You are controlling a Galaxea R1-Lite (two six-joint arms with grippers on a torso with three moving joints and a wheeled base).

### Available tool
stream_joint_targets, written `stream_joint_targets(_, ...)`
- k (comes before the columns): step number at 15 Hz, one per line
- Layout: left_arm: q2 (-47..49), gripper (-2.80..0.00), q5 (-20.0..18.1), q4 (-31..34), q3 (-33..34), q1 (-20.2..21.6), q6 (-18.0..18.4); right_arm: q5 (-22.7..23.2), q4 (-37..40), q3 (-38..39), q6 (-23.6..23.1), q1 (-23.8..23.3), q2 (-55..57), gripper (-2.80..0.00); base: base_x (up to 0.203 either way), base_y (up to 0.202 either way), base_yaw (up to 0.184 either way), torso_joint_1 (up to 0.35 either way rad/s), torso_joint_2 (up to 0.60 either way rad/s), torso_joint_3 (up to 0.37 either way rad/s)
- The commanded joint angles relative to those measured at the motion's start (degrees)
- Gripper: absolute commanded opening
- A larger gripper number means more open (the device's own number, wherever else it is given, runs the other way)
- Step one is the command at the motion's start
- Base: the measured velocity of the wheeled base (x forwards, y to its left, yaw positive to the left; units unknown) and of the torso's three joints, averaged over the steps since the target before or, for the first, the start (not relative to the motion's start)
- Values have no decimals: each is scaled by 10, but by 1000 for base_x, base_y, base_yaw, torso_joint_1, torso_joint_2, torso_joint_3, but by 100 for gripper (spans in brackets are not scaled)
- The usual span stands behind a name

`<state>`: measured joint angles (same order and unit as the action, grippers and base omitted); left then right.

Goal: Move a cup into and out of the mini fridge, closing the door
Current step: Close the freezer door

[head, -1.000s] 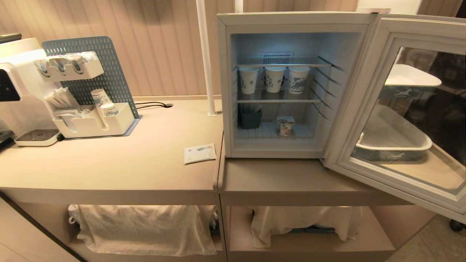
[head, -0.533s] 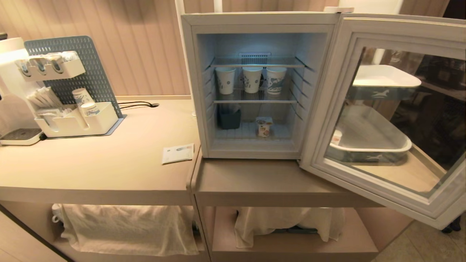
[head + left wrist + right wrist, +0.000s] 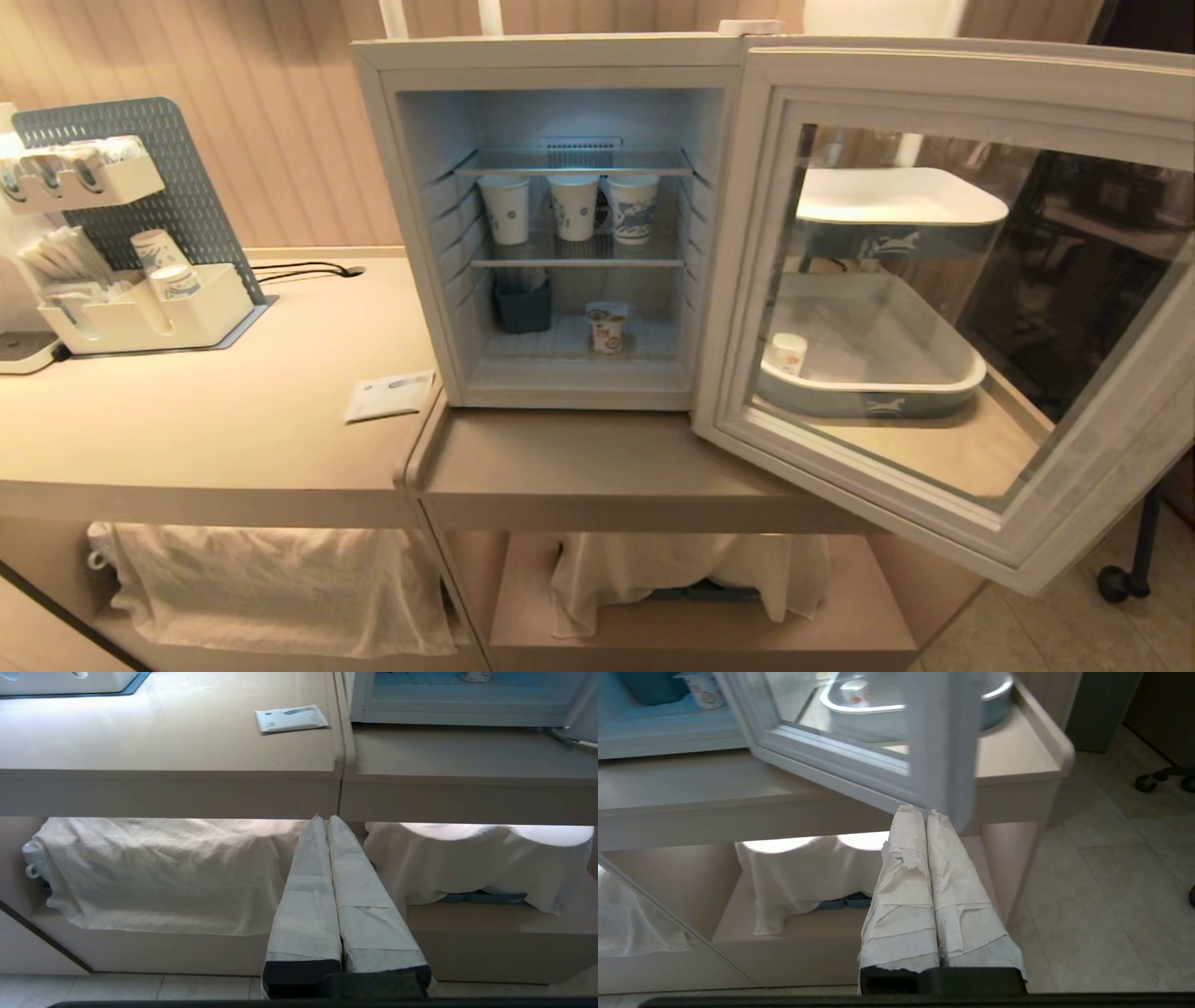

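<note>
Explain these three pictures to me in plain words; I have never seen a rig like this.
A wheeled robot with two arms took them. The wide picture comes from its head camera: the mini fridge stands on the counter with the door swung open. The cup sits on the fridge's bottom shelf, below three paper cups. A flat packet lies on the counter. The other two pictures come from cameras on the wrists. The left gripper and the right gripper hang low before the counter, jaws shut, holding nothing.
</note>
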<state>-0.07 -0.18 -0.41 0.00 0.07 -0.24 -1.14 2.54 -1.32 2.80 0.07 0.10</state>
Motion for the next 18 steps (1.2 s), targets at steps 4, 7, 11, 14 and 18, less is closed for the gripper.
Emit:
stream_joint_targets(4,0,-280,0,0,1,0,0,0,0,0,0,0,1,-280,0,-193,1,3,2,3)
stream_joint_targets(7,0,-280,0,0,1,0,-1,-1,6,-1,0,0,1,-280,0,-187,0,1,2,2)
stream_joint_targets(11,0,-280,0,0,1,0,-1,0,31,-10,-3,0,5,-280,0,-53,1,0,1,2)
stream_joint_targets(14,0,-280,0,0,1,0,0,-7,37,-96,35,1,75,-280,0,0,0,0,0,0)
stream_joint_targets(18,0,-280,0,0,1,0,-2,-5,59,-307,149,10,348,-280,0,0,0,0,0,0)
